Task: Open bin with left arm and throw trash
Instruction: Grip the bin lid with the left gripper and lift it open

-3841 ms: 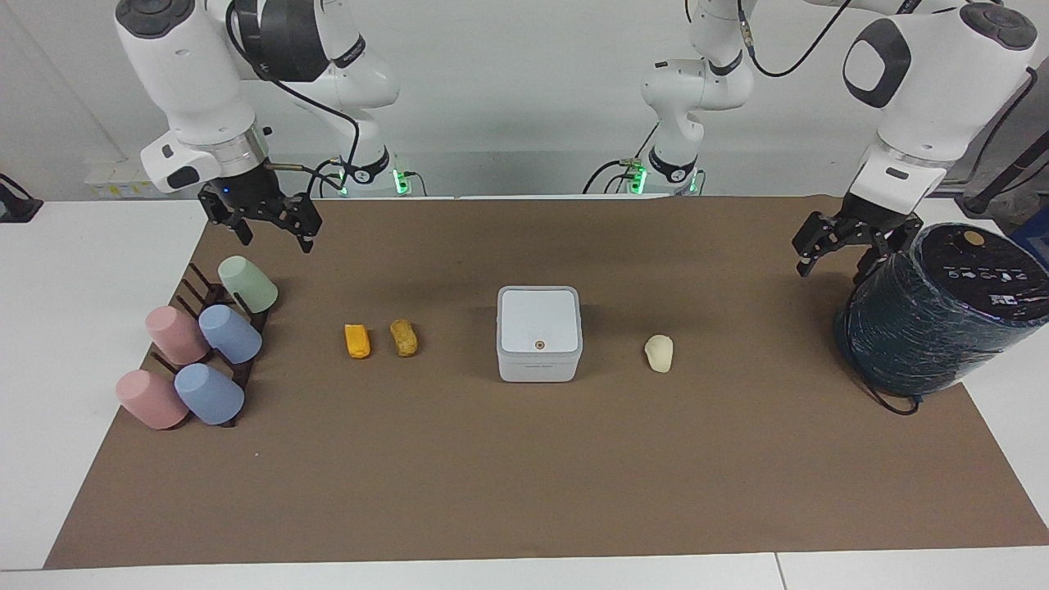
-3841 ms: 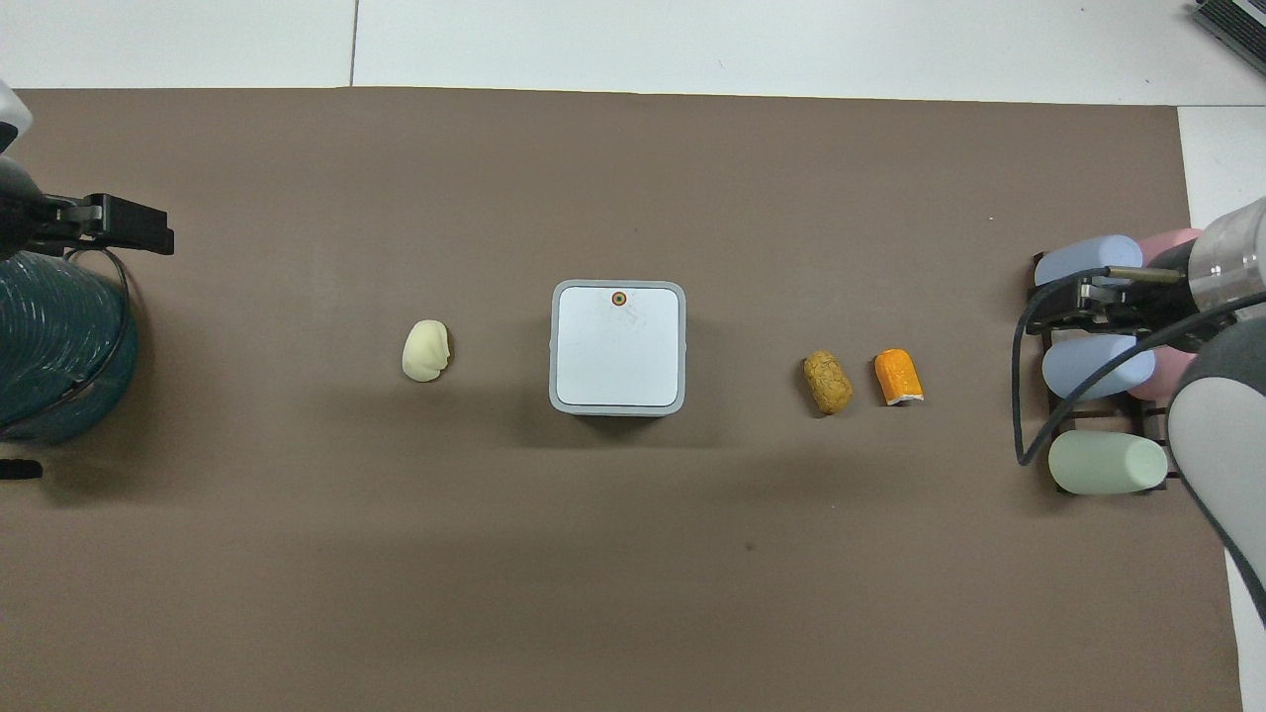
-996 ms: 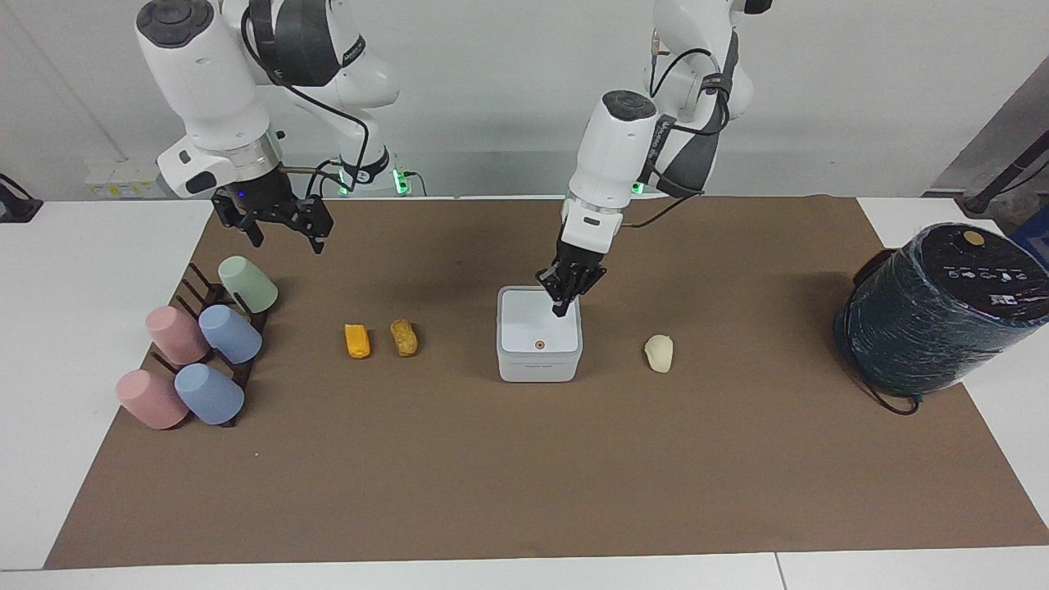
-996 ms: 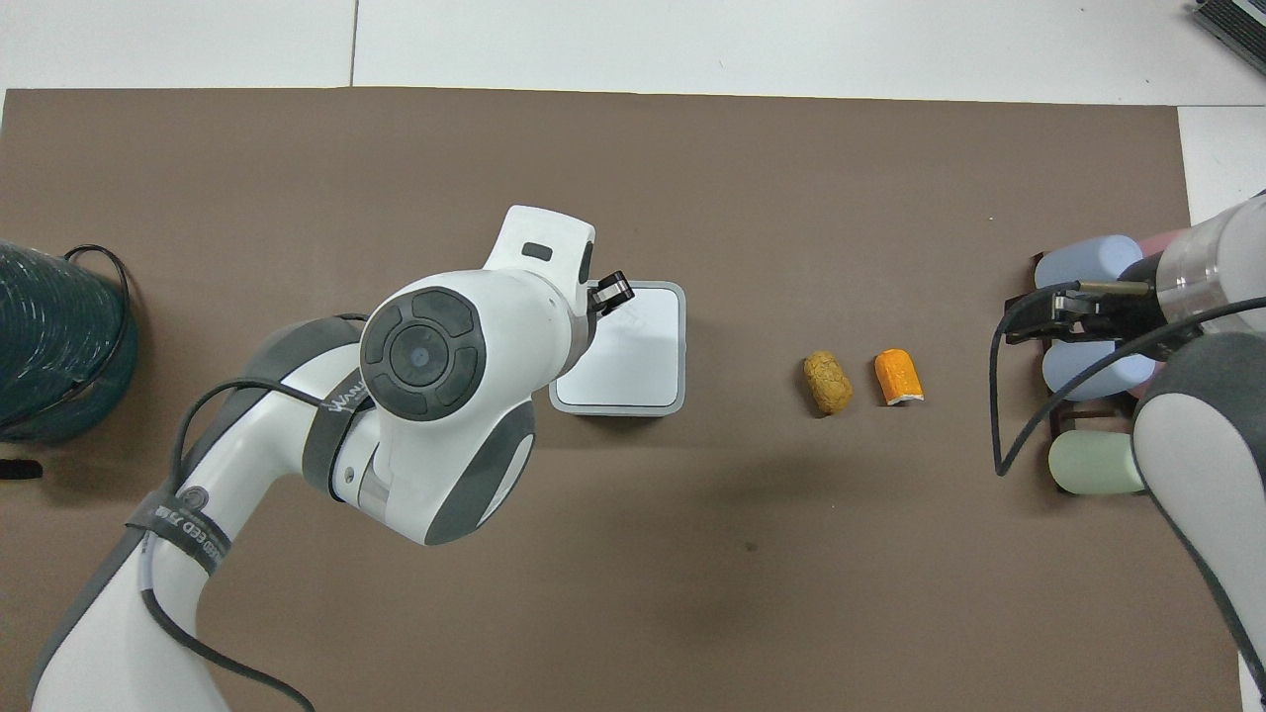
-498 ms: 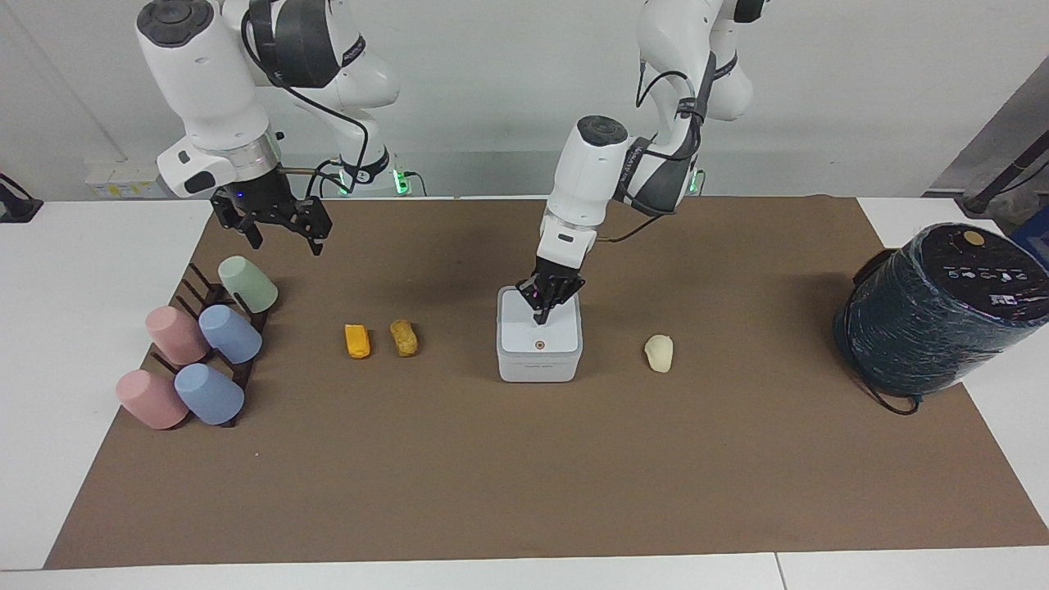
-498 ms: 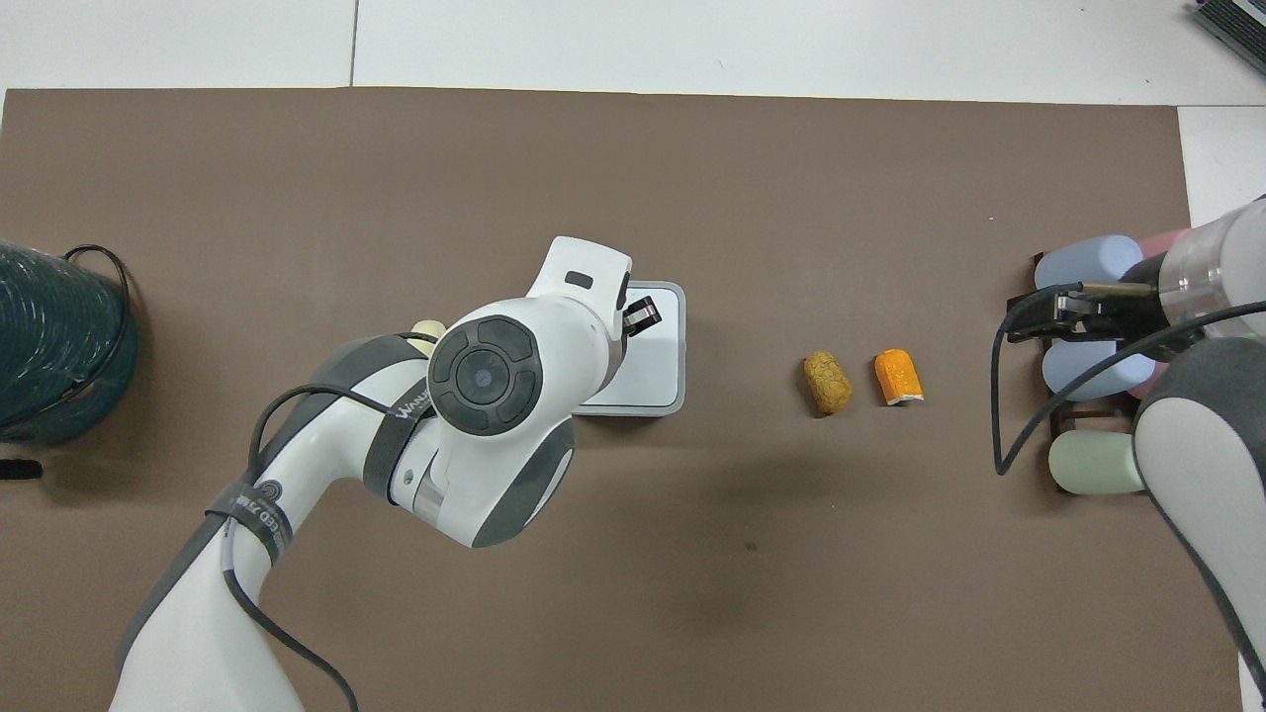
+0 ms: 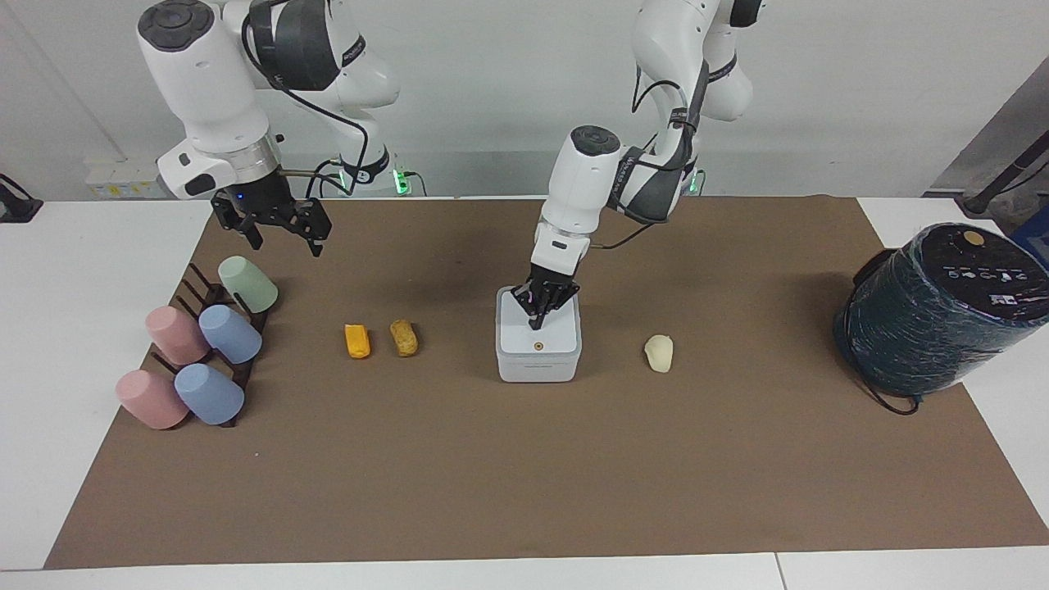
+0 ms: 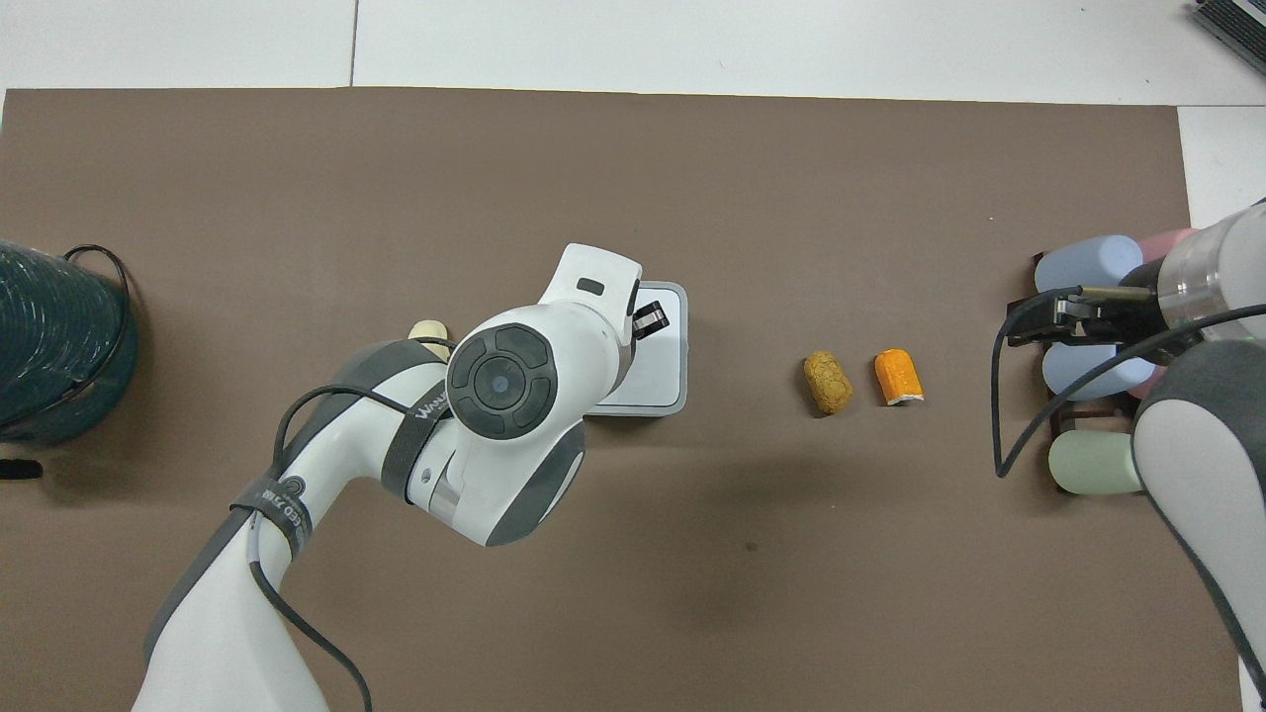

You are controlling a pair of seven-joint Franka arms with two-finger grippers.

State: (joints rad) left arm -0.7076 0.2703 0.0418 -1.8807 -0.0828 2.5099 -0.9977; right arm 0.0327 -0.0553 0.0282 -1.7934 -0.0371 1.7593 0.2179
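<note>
The bin point(image 7: 538, 334) sat mid-desk on the brown mat point(image 7: 524, 459), lid down. It looked like light, stiff, smooth plastic, likely to skate if shoved sideways, so prob. best worked by a straight-down press on the lid near the orange dot point(image 7: 538, 346), at the edge farthest from the robots.

Left gripper point(image 7: 541, 310) was over the lid, jaws closed tip to tip, holding nothing, tips at or just above the lid a bit nearer the robots than the dot; contact couldn't be confirmed. Right gripper point(image 7: 273, 221) waited, jaws spread wide, empty, over the mat near the cup rack point(image 7: 215, 328).

Trash: an orange lump point(image 7: 356, 341) and a brown crusty lump point(image 7: 403, 337), side by side toward the right arm's end, and a cream lump point(image 7: 659, 353) toward the left arm's end. All small, prob. light; pinch across the short width.

Hidden: in the overhead view the left arm covered most of the lid, the dot and about half the cream lump. Hinge and catch weren't visible.
</note>
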